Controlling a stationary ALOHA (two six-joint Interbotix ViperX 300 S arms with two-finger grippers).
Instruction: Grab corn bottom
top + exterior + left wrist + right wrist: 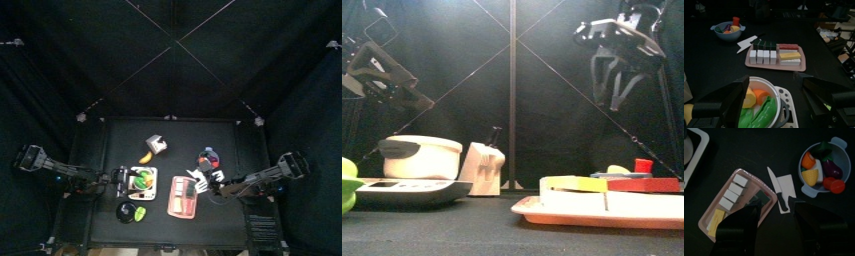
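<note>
The yellow kernelled piece I take for the corn (811, 176) lies in the blue bowl (839, 148), packed in with an orange piece, a green one, a purple one and a red one, all touching or nearly so. Which end of it faces up I cannot tell. Just beside the bowl a white knife (783, 188) lies flat on the table, and beyond it sits the pink tray (774, 68) with rows of white, dark, red and yellow blocks.

My right gripper (616, 98) hangs high over the knife and the tray's edge, off to the side of the bowl, jaws spread and empty. My left gripper (774, 95) hovers over a white pot (778, 101) holding yellow, orange and green pieces, well apart from the bowl; its jaws are at their widest and touch nothing
</note>
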